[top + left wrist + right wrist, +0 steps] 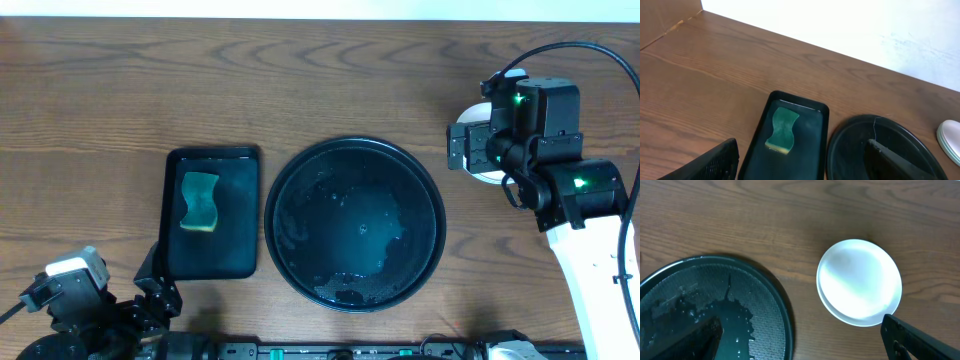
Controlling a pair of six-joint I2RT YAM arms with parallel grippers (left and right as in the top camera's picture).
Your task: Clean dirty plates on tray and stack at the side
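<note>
The plates are stacked on the table to the right of the round black tray (320,190). In the right wrist view the stack (860,282) shows a clean white plate on top and the rim of another beneath. In the overhead view the stack (488,177) is mostly hidden under my right arm. The tray (755,295) holds no plates, only teal-tinted water. My right gripper (805,347) is open and empty, hovering between the tray's rim and the stack. My left gripper (800,170) is open and empty, high at the front left.
A rectangular black tray (235,235) lies left of the round tray and holds a green sponge (199,200), also seen in the left wrist view (782,129). The stack's edge (950,140) shows at the far right of that view.
</note>
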